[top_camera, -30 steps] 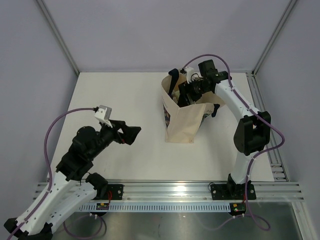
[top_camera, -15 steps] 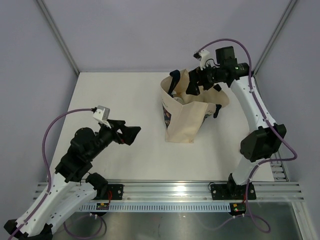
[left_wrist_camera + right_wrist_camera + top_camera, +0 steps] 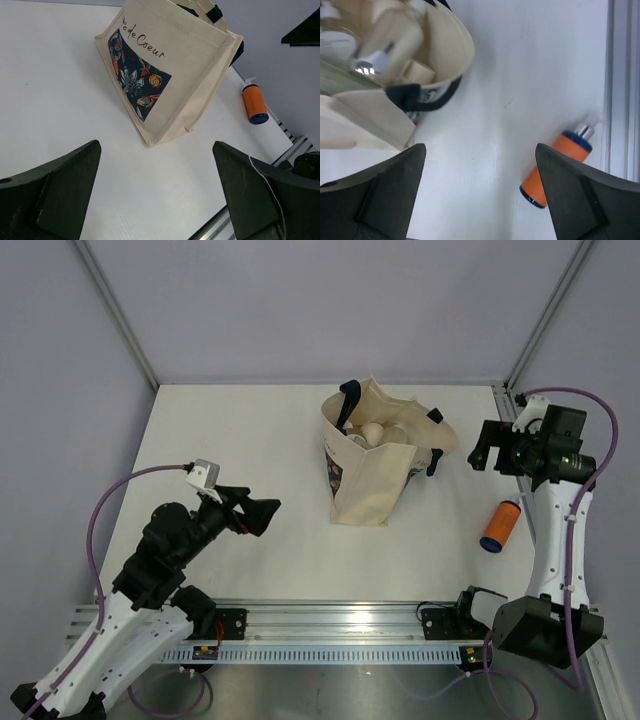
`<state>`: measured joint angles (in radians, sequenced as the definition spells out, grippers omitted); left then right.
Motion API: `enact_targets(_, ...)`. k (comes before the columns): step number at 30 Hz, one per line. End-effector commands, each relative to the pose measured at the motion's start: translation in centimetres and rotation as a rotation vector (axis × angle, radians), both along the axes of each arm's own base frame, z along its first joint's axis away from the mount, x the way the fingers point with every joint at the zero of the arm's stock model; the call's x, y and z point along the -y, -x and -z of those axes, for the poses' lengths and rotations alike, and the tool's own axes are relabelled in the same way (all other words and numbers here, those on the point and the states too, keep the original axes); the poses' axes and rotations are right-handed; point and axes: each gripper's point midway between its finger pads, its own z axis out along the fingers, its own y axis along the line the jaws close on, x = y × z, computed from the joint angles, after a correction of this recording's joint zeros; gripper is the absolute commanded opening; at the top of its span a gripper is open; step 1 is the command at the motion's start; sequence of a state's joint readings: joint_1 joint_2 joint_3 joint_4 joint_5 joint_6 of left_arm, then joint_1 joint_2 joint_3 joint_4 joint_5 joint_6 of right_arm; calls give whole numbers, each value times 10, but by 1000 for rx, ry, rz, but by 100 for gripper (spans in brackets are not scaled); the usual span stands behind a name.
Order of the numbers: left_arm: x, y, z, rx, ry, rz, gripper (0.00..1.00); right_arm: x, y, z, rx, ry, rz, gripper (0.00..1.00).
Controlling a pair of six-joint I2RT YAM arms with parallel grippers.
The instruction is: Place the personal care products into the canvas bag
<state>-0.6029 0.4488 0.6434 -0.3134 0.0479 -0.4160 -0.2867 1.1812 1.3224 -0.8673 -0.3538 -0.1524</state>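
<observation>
From above, the canvas tote bag point(image 3: 375, 475) stands toward the back edge of the worktop point(image 3: 250, 440), right of centre, with cream bottles point(image 3: 373, 432) in its mouth. An orange bottle point(image 3: 499, 526) lies near the right edge. Left wrist: the left end effector point(image 3: 155, 150) is spread, empty, facing the bag's floral print point(image 3: 135, 82). Right wrist: the right end effector point(image 3: 480, 150) is spread, empty, between bag and orange bottle

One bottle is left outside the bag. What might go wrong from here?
The orange bottle lies on its side close to the rail; a poor pinch by the open right jaws may roll it against that rail. The bag is soft and looks full near its rim, with a handle hanging on the bottle's side, so the bottle may snag there or spill out.
</observation>
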Motion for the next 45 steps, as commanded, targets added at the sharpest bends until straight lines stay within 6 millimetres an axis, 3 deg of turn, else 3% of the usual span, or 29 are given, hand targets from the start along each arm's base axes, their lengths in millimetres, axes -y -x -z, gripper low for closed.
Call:
enact_targets(1,2,-4,-15,60,44,-2,99,32,44,61,-216,5,188,99)
enact_targets(5,6,-2,-11,51,45,24,99,75,65,96,-381,19,399,99)
enact_targets(10,9,5,-9,47,39,59,99,91,70,143,-594,43,405,100)
enact_targets(17,7,8,-9,53,32,65,99,105,63,196,-733,55,404,99)
enact_targets(28,8,4,-7,37,63,45,99,124,44,243,-840,105,339,99)
enact_targets(32,7,2,-6,34,67,30,99,106,43,255,-876,62,246,83)
enact_targets(36,7,-2,-5,31,68,19,99,93,38,256,-888,36,197,79)
enact_targets(38,8,-4,-6,33,66,20,99,91,37,256,-899,26,173,70)
enact_targets(39,9,-4,-7,33,64,23,99,89,37,257,-904,20,161,59)
enact_targets(42,11,-5,-10,34,58,26,99,81,37,257,-901,-20,126,46)
enact_targets(45,10,-5,-11,36,55,24,99,63,33,248,-863,-106,68,29)
